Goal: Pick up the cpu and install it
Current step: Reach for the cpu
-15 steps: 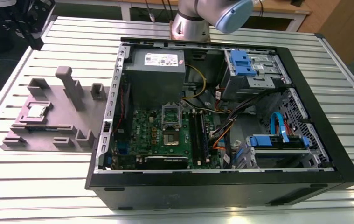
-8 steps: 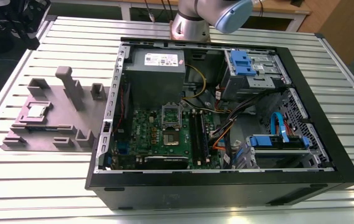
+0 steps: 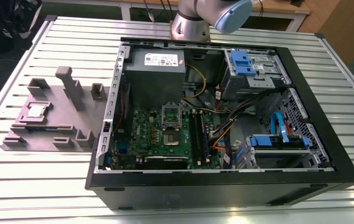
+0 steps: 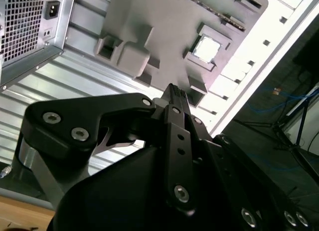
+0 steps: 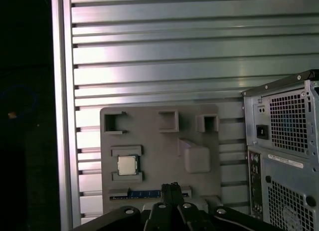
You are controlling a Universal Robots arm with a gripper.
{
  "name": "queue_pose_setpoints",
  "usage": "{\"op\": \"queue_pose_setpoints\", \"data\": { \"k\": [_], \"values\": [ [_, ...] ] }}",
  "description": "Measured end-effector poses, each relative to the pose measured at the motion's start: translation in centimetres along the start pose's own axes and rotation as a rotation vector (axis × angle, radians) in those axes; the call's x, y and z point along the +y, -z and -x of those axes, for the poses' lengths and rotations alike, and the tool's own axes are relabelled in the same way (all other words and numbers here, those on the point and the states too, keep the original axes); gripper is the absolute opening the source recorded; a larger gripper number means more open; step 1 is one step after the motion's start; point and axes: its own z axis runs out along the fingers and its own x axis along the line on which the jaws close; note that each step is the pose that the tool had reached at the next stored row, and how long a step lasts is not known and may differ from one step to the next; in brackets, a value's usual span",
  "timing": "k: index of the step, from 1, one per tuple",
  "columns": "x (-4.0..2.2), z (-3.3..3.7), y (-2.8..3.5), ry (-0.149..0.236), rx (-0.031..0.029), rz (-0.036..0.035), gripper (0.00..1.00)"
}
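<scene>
Tray (image 3: 65,119) — cpu (image 3: 37,111) in recess, case (image 3: 226,186) open

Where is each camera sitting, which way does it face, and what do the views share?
Exterior view: off the arm, high, looking down on the open computer case and grey tray; an arm joint shows beyond the case.
First wrist view: on the arm, looking past the gripper onto the tray and cpu.
Second wrist view: on the arm, looking along the gripper's body at the tray.
Shared: all three show the cpu in the tray; both wrist views show shut jaws.
</scene>
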Motion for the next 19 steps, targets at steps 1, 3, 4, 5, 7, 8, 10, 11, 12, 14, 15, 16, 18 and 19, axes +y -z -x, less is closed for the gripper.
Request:
{"op": "queue_pose_setpoints", "data": {
  "k": [1, 3, 4, 5, 7, 8, 10, 11, 12, 14, 15, 16, 18, 19],
  "values": [
    [-0.02, -0.29, 0.0, 0.0, 0.0001, -0.0001, 0.1],
    [-0.07, -0.93, -0.01, 0.0, 0.0001, -0.0001, 0.1],
    [-0.1, -1.25, -0.01, 0.0, 0.0001, -0.0001, 0.1],
    [-0.12, -1.56, -0.01, 0.0, 0.0002, -0.0001, 0.1],
    [-0.17, -2.19, -0.01, 0.0, 0.0001, -0.0001, 0.1],
    [-0.19, -2.49, -0.02, 0.0, 0.0001, -0.0001, 0.1],
    [-0.24, -3.09, -0.03, 0.0, 0.0001, -0.0001, 0.1],
    [-0.26, -3.35, -0.03, 0.0, 0.0001, -0.0001, 0.1],
    [-0.28, -3.59, -0.03, 0.0, 0.0002, -0.0001, 0.1],
    [-0.31, -4.07, -0.05, 0.0, 0.0001, -0.0001, 0.1],
    [-0.33, -4.3, -0.05, 0.0, 0.0001, -0.0001, 0.1],
    [-0.35, -4.53, -0.06, 0.0, 0.0002, -0.0001, 0.1],
    [-0.38, -4.92, -0.07, 0.0, 0.0002, -0.0001, 0.1],
    [-0.39, -5.09, -0.07, 0.0, 0.0003, -0.0002, 0.1]
  ]
}}
